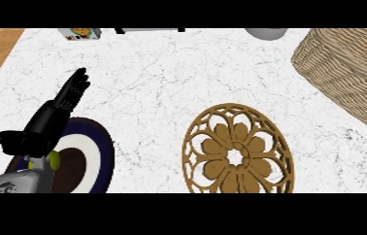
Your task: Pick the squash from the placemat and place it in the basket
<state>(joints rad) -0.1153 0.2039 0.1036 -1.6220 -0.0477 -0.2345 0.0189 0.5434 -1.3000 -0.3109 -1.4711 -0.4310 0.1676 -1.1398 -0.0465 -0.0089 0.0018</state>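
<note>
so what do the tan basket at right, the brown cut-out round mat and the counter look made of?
Tan woven basket: wicker by its look, with matte ribbed strands. Brown round openwork placemat: probably wood or a wood-look material, with a flat flower-shaped cut-out pattern. White counter: marble-like stone, with grey veining.

Placemat (pixel 215 149): round, brown, openwork rosette with a flower centre. It lies flat on the counter at lower centre, and I see nothing on it. Basket (pixel 337 69): tan wicker, at the right edge, partly out of view, well apart from the placemat. Small yellow-green patch (pixel 54 159) at lower left; I cannot tell if it is the squash.
</note>
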